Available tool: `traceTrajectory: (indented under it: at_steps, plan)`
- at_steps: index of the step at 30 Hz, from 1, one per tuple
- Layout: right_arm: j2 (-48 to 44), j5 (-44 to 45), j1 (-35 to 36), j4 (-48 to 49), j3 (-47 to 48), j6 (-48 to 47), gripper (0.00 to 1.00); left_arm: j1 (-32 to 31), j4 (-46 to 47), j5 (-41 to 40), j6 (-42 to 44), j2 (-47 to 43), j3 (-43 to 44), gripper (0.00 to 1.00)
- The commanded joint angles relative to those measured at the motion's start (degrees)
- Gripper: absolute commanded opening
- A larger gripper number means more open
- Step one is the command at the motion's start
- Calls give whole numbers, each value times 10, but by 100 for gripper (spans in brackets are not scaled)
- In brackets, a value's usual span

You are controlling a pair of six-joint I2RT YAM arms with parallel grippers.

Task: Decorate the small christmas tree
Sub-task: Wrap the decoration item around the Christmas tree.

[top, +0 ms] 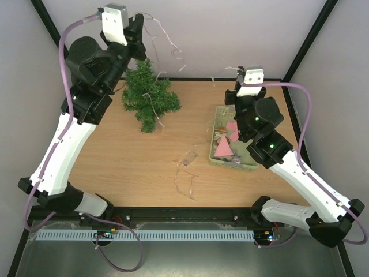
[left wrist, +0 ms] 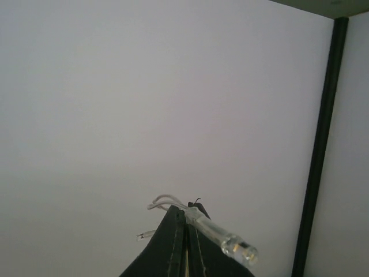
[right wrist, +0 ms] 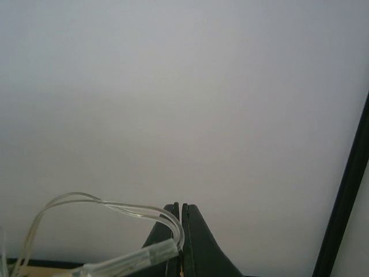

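Top external view: at the far left, the left gripper (left wrist: 184, 218), raised high above the table (top: 115, 164), has its jaws pressed together on a clear string of lights (top: 165, 36), one small bulb (left wrist: 237, 247) jutting out beside the fingers. Just below and to its right, the small christmas tree (top: 149, 95) stands at the back of the table with a thin part of the strand hanging across its branches. A slack loop (top: 187, 164) lies on the wood at centre. Further right, a pale green basket (top: 218, 115) holds pink ornaments (top: 223, 147), and above it the right gripper (right wrist: 182, 212) is likewise clamped shut on the strand.

The light tree looks to be the weak point. With both arms pinching one wire, any pull apart or upward could draw it taut against the branches and tip or drag the tree. The slack on the table might also snag the basket rim. The thin, slick wire could slide out of either pinch and drop clear of the tree
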Motion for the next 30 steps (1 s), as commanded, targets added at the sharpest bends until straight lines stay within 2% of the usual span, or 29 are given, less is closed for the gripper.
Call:
traceTrajectory:
  at_steps: [1,9,14,19,24,30]
  plan:
    - [7,-36,-39,9,24,1,2,51,67,32,-46,2,21,2]
    - [37,-109,-82,0,29,14,2,170,70,57,-81,28,16,3]
    - [71,-125,-115,3,38,36,2,215,94,74,-95,44,-19,2]
    - [96,-150,-140,0,45,61,2,229,101,97,-91,91,-12,2]
    - [94,-131,-146,-26,20,59,2,232,77,124,-79,138,17,2]
    - [78,-160,-167,-27,-10,56,2,236,42,122,-67,143,25,2]
